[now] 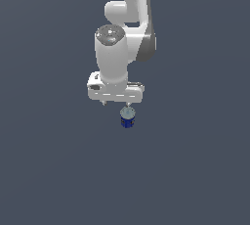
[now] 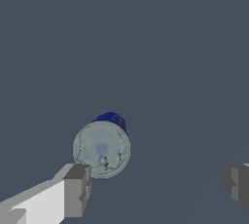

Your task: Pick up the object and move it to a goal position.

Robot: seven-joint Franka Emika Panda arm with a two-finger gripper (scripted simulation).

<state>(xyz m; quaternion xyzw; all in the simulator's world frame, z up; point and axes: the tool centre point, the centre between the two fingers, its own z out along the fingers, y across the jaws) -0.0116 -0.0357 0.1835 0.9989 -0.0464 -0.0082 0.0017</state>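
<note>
The object is a tiny dark-blue can (image 1: 128,119) with a pale grey top, standing upright on the plain grey floor. My gripper (image 1: 115,104) hangs just above it, pointing down, with its jaws wide open and empty. In the exterior view the can sits right under the finger (image 1: 128,105) on that view's right, not midway between the two. In the wrist view the can (image 2: 102,147) shows its round grey top close to one finger (image 2: 78,190), while the other finger (image 2: 237,184) is far off; the gripper's midpoint (image 2: 158,186) lies over bare floor.
The white arm (image 1: 117,48) rises above the gripper toward the top of the exterior view. Only the uniform grey floor (image 1: 195,170) surrounds the can.
</note>
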